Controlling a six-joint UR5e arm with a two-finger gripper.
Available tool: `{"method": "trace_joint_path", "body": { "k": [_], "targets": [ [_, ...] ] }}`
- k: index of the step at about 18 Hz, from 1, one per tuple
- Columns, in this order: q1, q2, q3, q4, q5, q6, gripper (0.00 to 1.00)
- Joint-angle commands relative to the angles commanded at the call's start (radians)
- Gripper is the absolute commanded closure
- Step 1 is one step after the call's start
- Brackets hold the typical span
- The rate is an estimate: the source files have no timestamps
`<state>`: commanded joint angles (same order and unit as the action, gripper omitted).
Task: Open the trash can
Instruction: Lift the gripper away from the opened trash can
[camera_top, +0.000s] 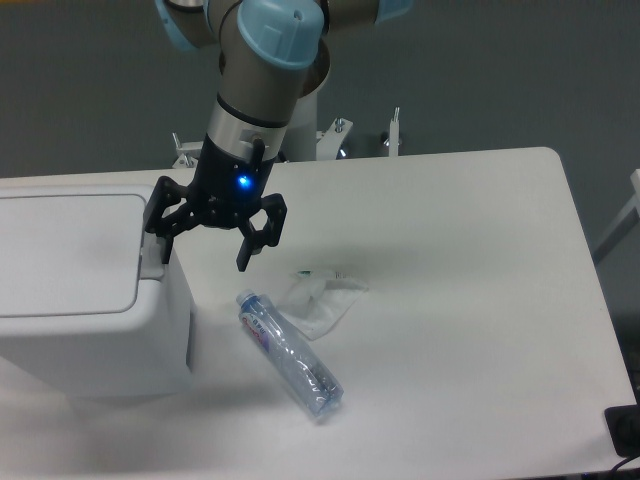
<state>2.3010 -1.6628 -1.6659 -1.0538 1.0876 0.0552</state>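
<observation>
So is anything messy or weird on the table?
Yes. A clear plastic bottle lies on its side on the table, and a crumpled clear wrapper sits just beyond it. Both look like litter outside the shut trash can. Nothing looks spilled.

White worktop (470, 300) carries one clear plastic bottle (290, 353), lying on its side, and crumpled clear wrapping (322, 296) just beside its cap end.

trash can (80, 290): 1 | plastic bottle (290, 353): 1 | clear wrapper (322, 297): 1
</observation>
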Motion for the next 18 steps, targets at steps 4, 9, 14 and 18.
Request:
{"method": "trace_joint_path", "body": {
  "k": [4, 9, 14, 18],
  "targets": [
    [0.0, 0.006, 0.021, 0.012, 0.0, -0.002, 0.0],
    [0.09, 0.025, 0.178, 0.051, 0.038, -0.006, 0.0],
    [0.19, 0.009, 0.271, 0.049, 0.186, 0.029, 0.0],
    [0.287, 0.043, 0.229, 0.006, 0.218, 0.268, 0.0]
  ]
}}
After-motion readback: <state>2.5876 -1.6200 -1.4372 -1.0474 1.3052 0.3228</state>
